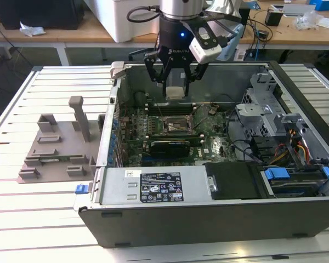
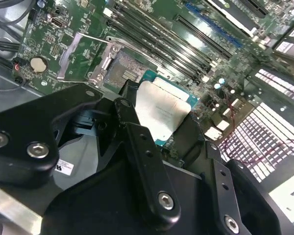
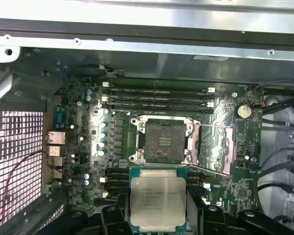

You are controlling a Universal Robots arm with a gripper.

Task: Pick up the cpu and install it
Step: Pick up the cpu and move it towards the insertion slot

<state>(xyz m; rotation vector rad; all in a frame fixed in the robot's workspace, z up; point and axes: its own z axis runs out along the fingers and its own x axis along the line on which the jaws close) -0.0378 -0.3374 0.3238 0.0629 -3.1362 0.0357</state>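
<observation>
I see the black gripper [image 1: 175, 81] clamped on the silvery square cpu [image 3: 158, 198]; the first wrist view adds the open dark square socket [image 3: 164, 142].

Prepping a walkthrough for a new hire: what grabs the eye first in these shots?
The silvery cpu hangs gripped in the black claw above the motherboard inside the open computer case. Close by it in the first wrist view sits the empty socket, its metal load plate swung open beside it.
</observation>
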